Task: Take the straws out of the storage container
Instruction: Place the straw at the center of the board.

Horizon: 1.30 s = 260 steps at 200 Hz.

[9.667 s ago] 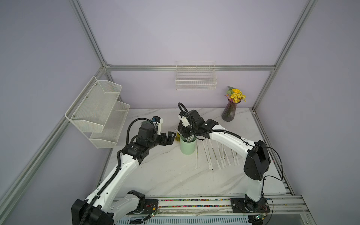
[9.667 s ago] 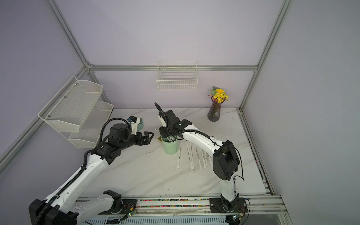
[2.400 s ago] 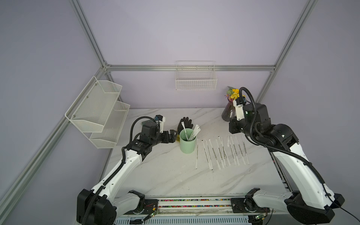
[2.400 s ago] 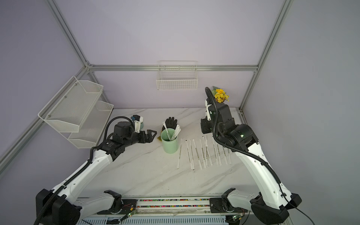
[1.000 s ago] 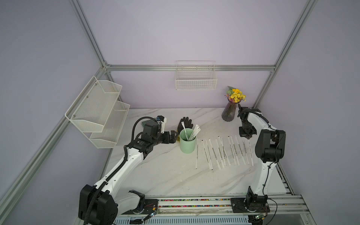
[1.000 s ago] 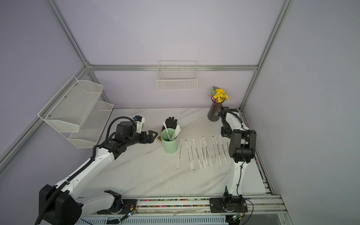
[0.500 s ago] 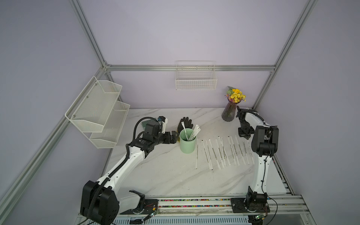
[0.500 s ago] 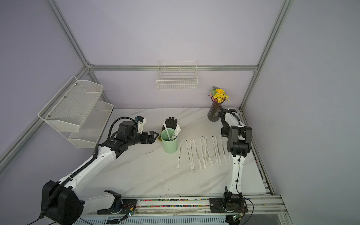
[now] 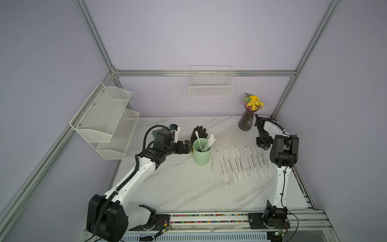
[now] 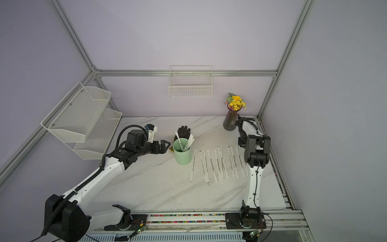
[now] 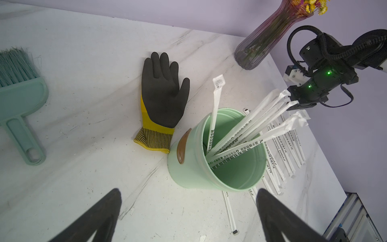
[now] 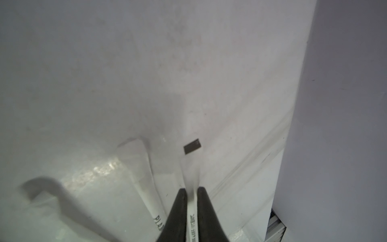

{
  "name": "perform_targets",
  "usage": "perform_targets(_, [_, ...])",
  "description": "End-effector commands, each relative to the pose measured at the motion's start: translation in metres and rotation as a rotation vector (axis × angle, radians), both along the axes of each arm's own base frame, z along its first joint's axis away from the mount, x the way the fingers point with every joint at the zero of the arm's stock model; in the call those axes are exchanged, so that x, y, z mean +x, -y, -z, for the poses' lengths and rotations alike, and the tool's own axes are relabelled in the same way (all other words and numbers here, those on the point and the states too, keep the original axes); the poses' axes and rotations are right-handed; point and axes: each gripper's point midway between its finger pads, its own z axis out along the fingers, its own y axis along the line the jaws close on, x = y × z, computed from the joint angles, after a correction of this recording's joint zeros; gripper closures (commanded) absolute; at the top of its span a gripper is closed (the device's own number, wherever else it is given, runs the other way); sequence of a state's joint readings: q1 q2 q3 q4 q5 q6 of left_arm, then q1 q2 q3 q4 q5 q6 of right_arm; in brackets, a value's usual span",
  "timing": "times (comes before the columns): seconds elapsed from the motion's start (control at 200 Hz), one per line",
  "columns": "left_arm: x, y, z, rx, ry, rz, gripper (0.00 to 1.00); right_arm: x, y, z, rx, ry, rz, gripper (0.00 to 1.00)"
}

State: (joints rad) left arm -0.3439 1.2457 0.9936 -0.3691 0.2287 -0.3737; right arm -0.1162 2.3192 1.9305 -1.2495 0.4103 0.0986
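My left gripper [image 9: 188, 147] sits level beside the storage container [image 9: 201, 157], jaws wide, empty. My right gripper [image 12: 191, 189] points down near the table [image 9: 178, 188] edge, pinching one straw [image 12: 192, 209]. Several straws [image 11: 240, 134] lean inside the container; others lie alongside.

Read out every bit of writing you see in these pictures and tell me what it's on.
"PLA": on the loose straw, right wrist view.
"可降解环保": part of the print on the straws in the storage container; the rest is unclear.
Held straw in the right end effector: print too blurred to read.
Top views: straw print too small to read.
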Motion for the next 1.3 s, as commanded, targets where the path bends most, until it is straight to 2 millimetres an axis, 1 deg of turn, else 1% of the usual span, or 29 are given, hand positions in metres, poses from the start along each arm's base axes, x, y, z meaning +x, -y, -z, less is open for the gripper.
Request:
perform_targets(0.0, [0.003,0.004,-0.022,-0.01,0.059,0.023,0.0,0.002,0.0,-0.006,0.011,0.017,0.006,0.82])
perform_targets(0.26, [-0.001,0.003,-0.026,-0.013,0.065,0.022,0.0,0.002,-0.001,-0.014,0.017,0.035,0.007,0.78])
perform_targets(0.365, [-0.003,0.002,-0.027,-0.013,0.069,0.02,0.0,0.002,-0.003,-0.014,0.032,0.043,0.016,0.77])
perform_targets(0.69, [-0.003,0.002,-0.028,-0.013,0.073,0.022,0.0,0.007,-0.014,-0.013,0.156,0.109,0.088,0.78])
perform_targets(0.925, [-0.002,0.003,-0.024,-0.015,0.062,0.027,0.0,0.009,-0.019,-0.015,0.228,0.152,0.127,0.78])
perform_targets(1.125, [-0.001,0.003,-0.024,-0.016,0.065,0.026,0.0,0.009,-0.018,-0.015,0.295,0.178,0.183,0.77])
perform_targets(1.21, [-0.001,0.003,-0.024,-0.016,0.064,0.027,0.0,0.008,-0.016,-0.02,0.293,0.199,0.194,0.77])
perform_targets(1.295, [-0.002,0.003,-0.027,-0.019,0.067,0.026,0.0,0.008,-0.015,-0.03,0.287,0.231,0.193,0.77])
